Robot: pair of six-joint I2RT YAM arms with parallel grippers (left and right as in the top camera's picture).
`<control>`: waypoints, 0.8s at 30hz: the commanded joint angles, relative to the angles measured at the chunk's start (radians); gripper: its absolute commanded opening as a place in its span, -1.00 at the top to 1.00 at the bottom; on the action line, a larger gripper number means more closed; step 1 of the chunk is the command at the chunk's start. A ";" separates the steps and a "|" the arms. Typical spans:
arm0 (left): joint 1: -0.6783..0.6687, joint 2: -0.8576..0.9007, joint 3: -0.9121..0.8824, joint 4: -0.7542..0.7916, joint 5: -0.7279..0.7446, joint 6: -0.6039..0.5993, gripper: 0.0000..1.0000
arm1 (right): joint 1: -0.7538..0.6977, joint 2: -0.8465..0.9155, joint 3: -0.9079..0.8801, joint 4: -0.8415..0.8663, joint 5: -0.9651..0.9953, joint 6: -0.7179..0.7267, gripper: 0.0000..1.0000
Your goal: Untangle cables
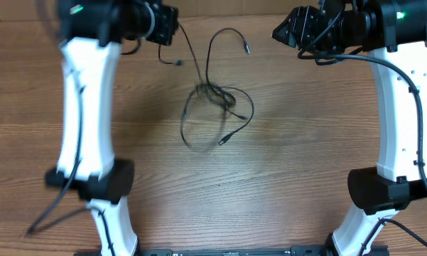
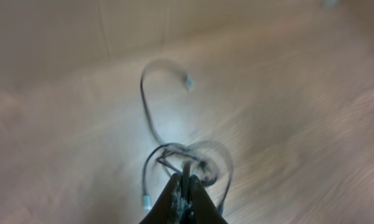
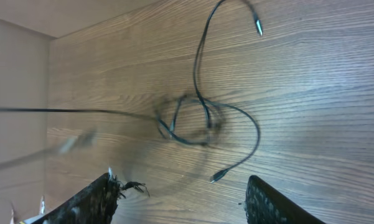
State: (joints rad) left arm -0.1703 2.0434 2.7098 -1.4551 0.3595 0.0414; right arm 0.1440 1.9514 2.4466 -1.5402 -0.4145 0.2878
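Wood-grain worktop [image 1: 305, 163] carries the whole job, with the cables [image 1: 217, 99] in a heap at its middle, between the two arms.

On the left, the left hand [image 1: 172, 27] sits at the far edge. From above, one thin strand [image 1: 190, 53] runs from it in a nearly straight line down to the heap. Its own camera is smeared, but the left hand [image 2: 184, 190] shows its fingers pressed together with a dark strand rising out between them. It appears to be pinched on one of the cables [image 2: 188, 160]. A small plug [image 1: 178, 62] hangs or lies just below this hand.

In the middle the cords cross at a tight knot [image 1: 214, 92]. A wide loop [image 1: 195, 131] spreads toward the robot, and one tail ends in a near plug [image 1: 224, 140]. Another tail arcs away to a far plug [image 1: 246, 50], lying free of the heap.

On the right, the right hand [image 1: 280, 30] hovers well apart from the cables. In its wrist view the right hand [image 3: 180, 183] has its fingers spread wide with nothing between them. The cables [image 3: 190, 124] lie ahead of it on the bare wood.

The task looks to be at an early to middle stage. Some ends are drawn out, but the knot is not yet undone and no cable lies fully separate.
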 commanded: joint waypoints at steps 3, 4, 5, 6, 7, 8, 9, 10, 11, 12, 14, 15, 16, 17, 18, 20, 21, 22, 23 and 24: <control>0.008 -0.179 0.030 0.090 -0.004 -0.108 0.92 | 0.001 -0.002 0.000 -0.002 -0.035 -0.004 -0.27; 0.008 -0.200 0.030 0.108 -0.004 -0.119 0.92 | 0.001 -0.002 0.000 -0.005 -0.044 -0.004 -0.27; 0.009 -0.224 0.030 0.129 -0.004 -0.128 0.92 | 0.002 -0.002 0.000 -0.006 -0.053 -0.004 -0.27; 0.008 -0.243 0.030 0.149 -0.004 -0.130 0.92 | 0.006 -0.002 0.000 -0.006 -0.059 -0.004 -0.27; 0.008 -0.270 0.030 0.179 -0.005 -0.138 0.92 | 0.014 -0.002 0.000 -0.005 -0.059 -0.004 -0.27; 0.008 -0.283 0.030 0.193 -0.005 -0.150 0.92 | 0.020 -0.002 0.000 -0.005 -0.059 -0.005 -0.27; 0.008 -0.301 0.030 0.212 -0.008 -0.171 0.92 | 0.031 -0.002 0.000 -0.004 -0.059 -0.008 -0.27; 0.008 -0.314 0.030 0.224 -0.012 -0.189 0.92 | 0.039 -0.002 0.000 -0.003 -0.058 -0.008 -0.27; 0.008 -0.330 0.030 0.237 -0.020 -0.213 0.92 | 0.060 0.000 0.000 0.002 -0.059 -0.024 -0.27; 0.008 -0.336 0.030 0.242 -0.027 -0.227 0.92 | 0.070 0.002 0.000 0.003 -0.058 -0.032 -0.27; 0.009 -0.342 0.030 0.246 -0.033 -0.249 0.92 | 0.098 0.008 0.000 0.003 -0.058 -0.054 -0.27; 0.009 -0.342 0.030 0.245 -0.038 -0.260 0.92 | 0.107 0.009 0.000 0.002 -0.058 -0.060 -0.27; 0.009 -0.342 0.030 0.242 -0.047 -0.274 0.92 | 0.122 0.015 0.000 0.002 -0.059 -0.066 -0.26; 0.009 -0.342 0.030 0.238 -0.058 -0.287 0.92 | 0.130 0.017 0.000 0.002 -0.059 -0.073 -0.25; 0.009 -0.342 0.030 0.235 -0.065 -0.302 0.92 | 0.139 0.021 0.000 0.002 -0.059 -0.086 -0.25; 0.010 -0.342 0.030 0.233 -0.074 -0.329 0.92 | 0.156 0.027 0.000 -0.002 -0.059 -0.122 -0.23; 0.010 -0.342 0.029 0.233 -0.079 -0.347 0.92 | 0.164 0.032 0.000 -0.005 -0.063 -0.145 -0.20; 0.016 -0.342 0.029 0.234 -0.080 -0.361 0.92 | 0.173 0.038 0.000 -0.009 -0.085 -0.180 -0.18; 0.019 -0.342 0.029 0.234 -0.080 -0.370 0.92 | 0.179 0.042 0.000 -0.011 -0.117 -0.213 -0.16; 0.028 -0.342 0.029 0.233 -0.080 -0.389 0.92 | 0.190 0.051 0.000 -0.015 -0.189 -0.280 -0.15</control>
State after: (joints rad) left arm -0.1627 1.7092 2.7319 -1.2289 0.3031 -0.2646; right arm 0.3115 1.9720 2.4466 -1.5501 -0.4881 0.1627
